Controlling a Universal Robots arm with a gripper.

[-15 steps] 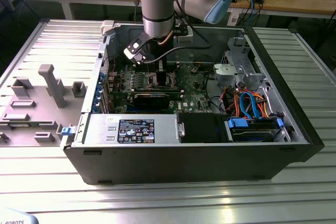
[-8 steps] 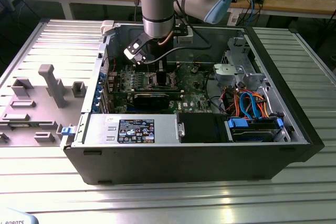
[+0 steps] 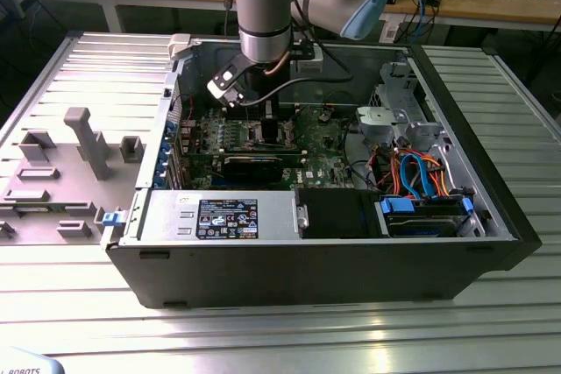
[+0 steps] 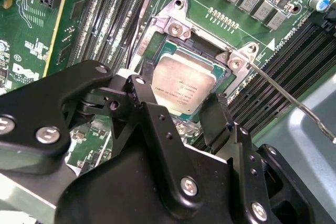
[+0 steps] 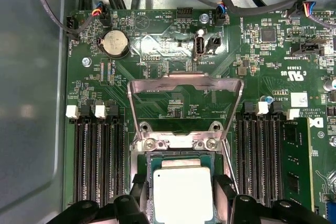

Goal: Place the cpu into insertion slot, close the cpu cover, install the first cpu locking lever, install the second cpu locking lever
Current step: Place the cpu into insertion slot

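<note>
The cpu [image 4: 181,88] [image 5: 182,192], a square chip with a silver-grey top, lies in the insertion slot [image 4: 173,24] [image 5: 178,144] on the green motherboard. My gripper [image 4: 178,100] [image 5: 181,190] [image 3: 266,124] hangs straight over it, with one black finger [image 4: 137,90] at each of two opposite sides of the chip, not shut on it. The cpu cover [image 5: 185,83], a silvery frame plate, stands swung up off the slot on its hinge. A thin metal locking lever [image 4: 294,103] sticks out past one corner of the slot, unlatched.
Black RAM slots [image 5: 100,161] [image 5: 260,156] flank the slot on both sides. In the exterior view a long black expansion card [image 3: 254,164] lies in front of the slot, a power supply [image 3: 219,216] nearer still, drive bays with cables [image 3: 421,172] to the right, and a grey fixture tray [image 3: 79,146] outside the case.
</note>
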